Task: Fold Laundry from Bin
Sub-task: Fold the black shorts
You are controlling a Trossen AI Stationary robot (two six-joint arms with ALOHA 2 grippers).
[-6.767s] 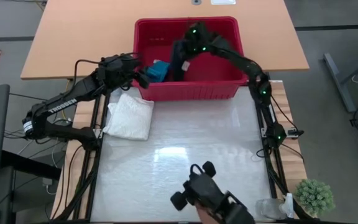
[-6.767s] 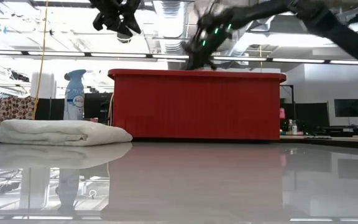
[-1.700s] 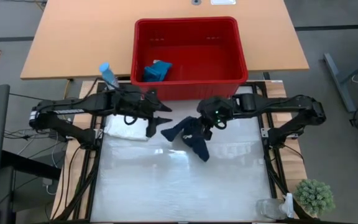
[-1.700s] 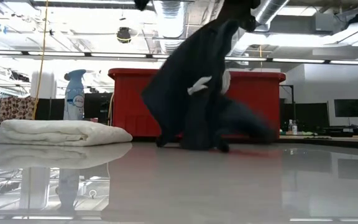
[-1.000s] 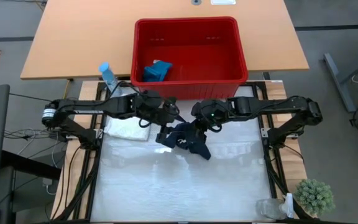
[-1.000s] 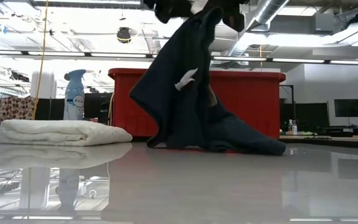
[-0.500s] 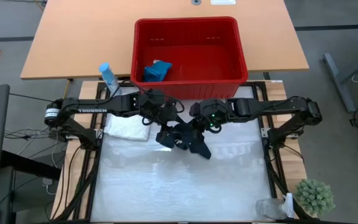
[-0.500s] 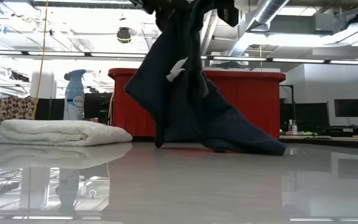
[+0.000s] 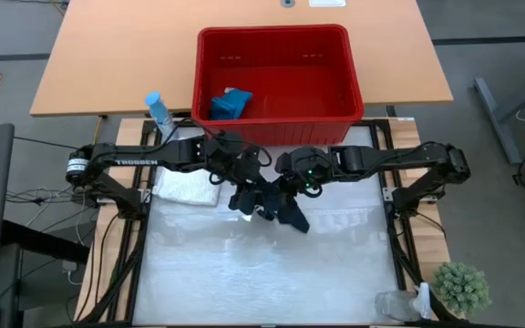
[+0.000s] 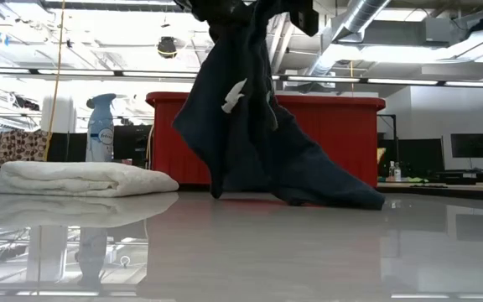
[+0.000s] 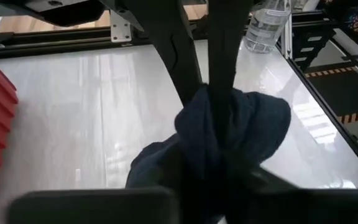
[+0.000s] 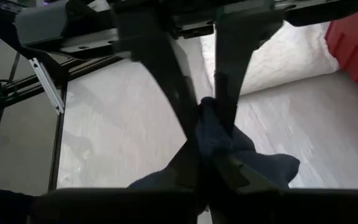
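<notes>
The dark navy cloth [image 9: 279, 208] hangs bunched between my two grippers just in front of the red bin [image 9: 276, 128]. Its lower end [image 10: 334, 195] rests on the white table. It carries a small white tag [image 10: 233, 95]. My left gripper [image 9: 250, 195] and my right gripper [image 9: 286, 189] face each other, both shut on the cloth's upper part. A teal-blue item [image 9: 229, 103] lies in the bin's left part. The white folded cloth [image 9: 190, 182] lies flat on the table's left side, under the left arm. My left gripper pinches a bunched upper part of the navy cloth [image 11: 219, 115] between its two fingers, coming slantwise down from the table's left. The cloth hangs below the fingers in several layers. My right gripper pinches a bunched fold of the cloth's top [image 12: 211, 124] between its two fingers, slanting down from the table's right. The cloth hangs slack below, its lower end on the table.
A blue spray bottle [image 9: 159, 110] stands left of the bin. A clear bottle [image 9: 397, 305] and a small green plant [image 9: 461, 287] sit at the table's near right corner. The glossy table [image 9: 262, 273] lies bare toward its near edge.
My left gripper has shut on the hanging navy cloth next to my right gripper. The cloth's upper part has been drawn a little toward the table's left, the white tag going with it. The lower end has stayed on the table.
</notes>
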